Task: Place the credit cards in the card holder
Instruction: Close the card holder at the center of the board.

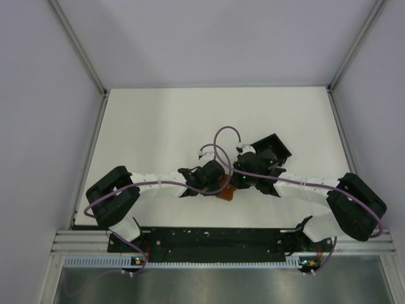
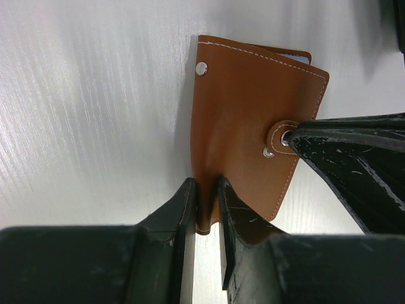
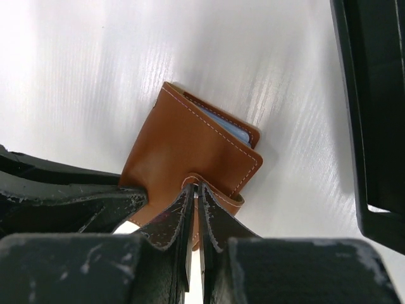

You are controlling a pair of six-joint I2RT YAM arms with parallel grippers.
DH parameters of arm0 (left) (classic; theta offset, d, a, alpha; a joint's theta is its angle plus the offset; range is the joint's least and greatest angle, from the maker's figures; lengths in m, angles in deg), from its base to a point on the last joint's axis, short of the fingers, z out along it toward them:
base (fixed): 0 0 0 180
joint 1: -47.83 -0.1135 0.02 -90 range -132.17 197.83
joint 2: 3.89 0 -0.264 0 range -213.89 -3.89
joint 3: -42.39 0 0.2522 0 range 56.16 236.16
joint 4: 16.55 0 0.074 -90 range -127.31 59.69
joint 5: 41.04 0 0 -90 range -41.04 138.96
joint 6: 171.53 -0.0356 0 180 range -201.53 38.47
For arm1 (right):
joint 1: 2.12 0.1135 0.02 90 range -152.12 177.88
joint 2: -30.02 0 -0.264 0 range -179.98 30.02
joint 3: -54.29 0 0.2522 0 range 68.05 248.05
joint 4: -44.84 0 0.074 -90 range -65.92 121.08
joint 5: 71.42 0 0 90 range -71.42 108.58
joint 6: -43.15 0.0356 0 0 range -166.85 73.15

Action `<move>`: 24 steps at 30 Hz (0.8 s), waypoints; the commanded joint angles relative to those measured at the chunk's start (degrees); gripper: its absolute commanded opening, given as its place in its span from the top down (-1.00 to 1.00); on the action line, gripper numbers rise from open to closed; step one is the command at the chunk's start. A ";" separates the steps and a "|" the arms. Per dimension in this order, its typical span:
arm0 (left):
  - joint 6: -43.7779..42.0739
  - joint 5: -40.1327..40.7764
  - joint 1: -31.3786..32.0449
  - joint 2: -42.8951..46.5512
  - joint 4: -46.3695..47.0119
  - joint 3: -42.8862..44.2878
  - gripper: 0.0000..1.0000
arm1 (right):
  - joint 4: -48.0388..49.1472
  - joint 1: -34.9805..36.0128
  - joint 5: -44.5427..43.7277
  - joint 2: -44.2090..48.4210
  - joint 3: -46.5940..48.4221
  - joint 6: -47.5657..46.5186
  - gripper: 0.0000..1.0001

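Observation:
The brown leather card holder [image 2: 243, 120] lies folded shut on the white table, and shows in the right wrist view [image 3: 183, 145] and as an orange patch between the arms in the top view [image 1: 224, 192]. A pale blue card edge [image 3: 224, 125] peeks from its far side. My left gripper [image 2: 207, 190] is shut on the holder's near corner edge. My right gripper [image 3: 196, 190] is shut on the holder's closing tab [image 3: 215, 193], its finger tip [image 2: 316, 136] resting at the snap. No loose cards show.
A black open-frame plastic box [image 1: 272, 152] stands just behind the right gripper, its wall at the right edge of the right wrist view [image 3: 373, 114]. White walls enclose the table [image 1: 152, 126] on three sides.

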 commanded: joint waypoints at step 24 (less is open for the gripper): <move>-2.16 3.56 -0.17 -2.63 -6.73 -1.34 1.00 | 0.64 -2.73 1.01 1.35 -0.77 0.47 0.76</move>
